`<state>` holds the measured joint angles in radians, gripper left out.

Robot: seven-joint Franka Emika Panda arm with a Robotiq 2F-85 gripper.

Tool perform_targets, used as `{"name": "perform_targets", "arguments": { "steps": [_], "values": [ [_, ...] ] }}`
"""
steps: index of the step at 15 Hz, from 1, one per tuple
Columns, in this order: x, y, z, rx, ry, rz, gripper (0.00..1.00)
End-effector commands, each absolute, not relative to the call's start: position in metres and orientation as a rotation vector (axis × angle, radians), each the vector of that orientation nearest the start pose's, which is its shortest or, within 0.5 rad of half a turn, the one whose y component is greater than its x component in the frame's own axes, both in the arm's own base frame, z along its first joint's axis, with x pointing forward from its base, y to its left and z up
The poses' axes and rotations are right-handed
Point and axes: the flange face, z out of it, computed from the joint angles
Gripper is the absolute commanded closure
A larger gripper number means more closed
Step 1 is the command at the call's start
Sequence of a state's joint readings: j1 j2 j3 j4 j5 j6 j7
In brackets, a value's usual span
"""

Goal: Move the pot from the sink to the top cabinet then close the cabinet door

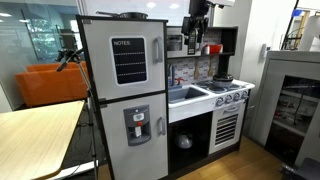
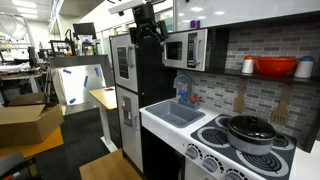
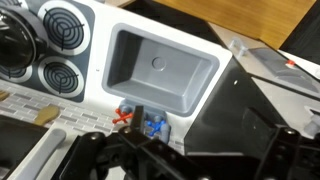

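Note:
The black pot with a lid (image 2: pixel 250 130) stands on the stove's burner, to the right of the sink; it also shows in an exterior view (image 1: pixel 222 79) and at the left edge of the wrist view (image 3: pixel 10 45). The grey sink (image 3: pixel 160 65) is empty in the wrist view and shows in both exterior views (image 1: pixel 185 95) (image 2: pixel 178 115). My gripper (image 2: pixel 148 34) hangs high above the sink, in front of the upper cabinet (image 1: pixel 222 40), and looks open and empty. Its dark fingers (image 3: pixel 180 160) fill the bottom of the wrist view.
A white microwave (image 2: pixel 185 48) sits above the sink. A red bowl (image 2: pixel 275 67) and small jars stand on the upper shelf. The tall fridge (image 1: pixel 125 90) stands beside the sink. Red and blue tap handles (image 3: pixel 138 120) sit behind the basin. A wooden table (image 1: pixel 35 135) is nearby.

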<state>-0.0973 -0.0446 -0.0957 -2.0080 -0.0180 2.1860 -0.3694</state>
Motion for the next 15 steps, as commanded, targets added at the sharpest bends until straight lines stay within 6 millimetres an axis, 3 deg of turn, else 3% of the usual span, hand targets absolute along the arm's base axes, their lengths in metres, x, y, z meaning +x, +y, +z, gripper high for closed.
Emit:
{"name": "perform_targets", "arguments": {
  "steps": [1, 7, 10, 11, 15],
  "values": [
    [0.517, -0.108, 0.491, -3.157, -0.186, -0.233, 0.00],
    [0.471, -0.152, 0.469, -3.143, 0.012, -0.150, 0.00],
    [0.456, -0.181, 0.474, -3.126, 0.126, -0.178, 0.00],
    [0.464, -0.178, 0.470, -3.139, 0.064, -0.143, 0.00],
    [0.465, -0.177, 0.469, -3.139, 0.060, -0.140, 0.00]
  ]
}}
